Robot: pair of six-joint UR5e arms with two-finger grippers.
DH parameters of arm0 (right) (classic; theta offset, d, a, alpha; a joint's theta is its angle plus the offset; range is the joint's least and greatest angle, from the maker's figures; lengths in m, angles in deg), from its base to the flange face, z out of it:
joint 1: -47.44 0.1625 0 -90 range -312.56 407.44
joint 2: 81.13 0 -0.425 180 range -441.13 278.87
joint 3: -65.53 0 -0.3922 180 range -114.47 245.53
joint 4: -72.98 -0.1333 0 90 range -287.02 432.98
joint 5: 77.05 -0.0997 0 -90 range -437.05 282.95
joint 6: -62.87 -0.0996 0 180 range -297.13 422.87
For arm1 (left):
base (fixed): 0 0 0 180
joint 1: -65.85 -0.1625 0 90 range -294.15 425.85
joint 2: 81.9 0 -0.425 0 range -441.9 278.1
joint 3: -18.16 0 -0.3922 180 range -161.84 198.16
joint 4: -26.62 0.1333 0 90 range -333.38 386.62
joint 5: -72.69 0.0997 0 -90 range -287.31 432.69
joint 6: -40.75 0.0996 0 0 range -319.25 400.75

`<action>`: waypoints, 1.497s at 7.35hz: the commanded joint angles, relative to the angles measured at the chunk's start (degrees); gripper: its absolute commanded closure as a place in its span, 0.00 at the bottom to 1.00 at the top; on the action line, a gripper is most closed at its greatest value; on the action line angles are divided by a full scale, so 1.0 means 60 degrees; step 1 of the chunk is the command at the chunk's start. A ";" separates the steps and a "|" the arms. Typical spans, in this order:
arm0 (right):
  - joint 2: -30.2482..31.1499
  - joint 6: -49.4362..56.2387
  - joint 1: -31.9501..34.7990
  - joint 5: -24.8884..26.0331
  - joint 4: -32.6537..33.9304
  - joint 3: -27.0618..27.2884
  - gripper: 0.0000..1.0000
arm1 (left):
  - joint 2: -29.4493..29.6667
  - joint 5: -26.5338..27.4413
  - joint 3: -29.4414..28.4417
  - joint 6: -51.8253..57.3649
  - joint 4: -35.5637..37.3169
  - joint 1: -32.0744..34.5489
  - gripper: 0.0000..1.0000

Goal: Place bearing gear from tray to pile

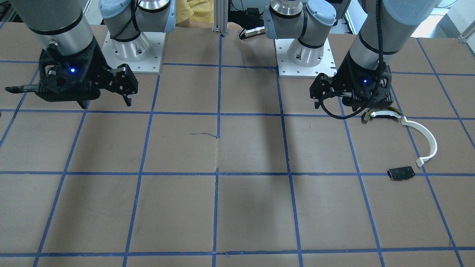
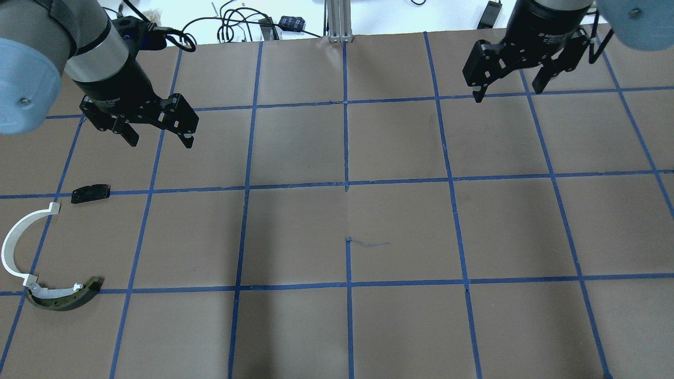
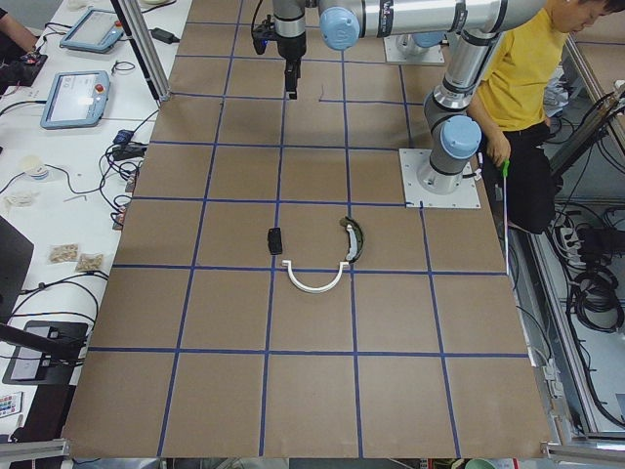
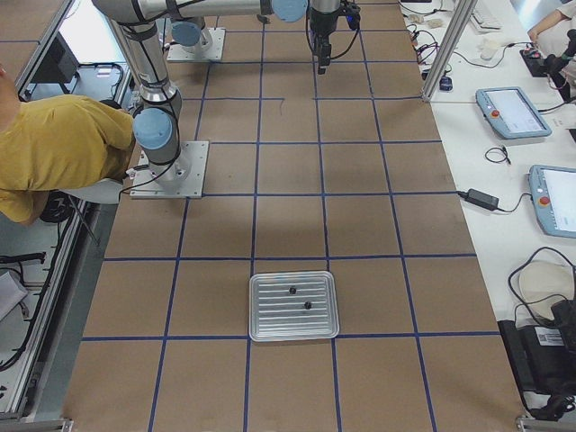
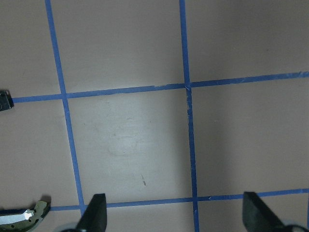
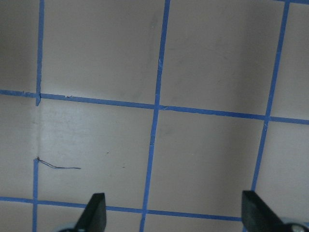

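A silver tray (image 4: 270,319) lies at the table's right end, seen only in the exterior right view. Two tiny black pieces (image 4: 292,290) lie in it; they are too small to tell which is the bearing gear. The pile is at the left end: a white arc strip (image 2: 13,242), a dark curved piece (image 2: 63,301) and a flat black plate (image 2: 90,193). My left gripper (image 2: 160,142) hangs open and empty above the table just beyond the plate. My right gripper (image 2: 508,92) hangs open and empty at the far right, well away from the tray.
Brown table cover with a blue tape grid. The arm bases (image 1: 131,52) stand on metal plates at the robot's edge. A person in a yellow shirt (image 3: 527,88) stands behind the robot. Tablets and cables lie on side benches (image 4: 513,112).
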 commanded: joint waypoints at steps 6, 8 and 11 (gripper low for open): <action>-0.2180 0.8226 -0.7474 -0.0039 0.3079 0.0806 0.00 | 0.0004 0.0002 0.0000 0.0000 0.0000 0.0000 0.00; -0.3279 0.8599 -0.8208 -0.0054 0.4446 0.1405 0.00 | 0.0004 0.0002 0.0000 0.0000 0.0015 0.0000 0.00; -0.4512 0.9390 -0.8388 -0.0112 0.6134 0.1248 0.03 | 0.0004 0.0002 0.0000 0.0000 0.0000 0.0000 0.00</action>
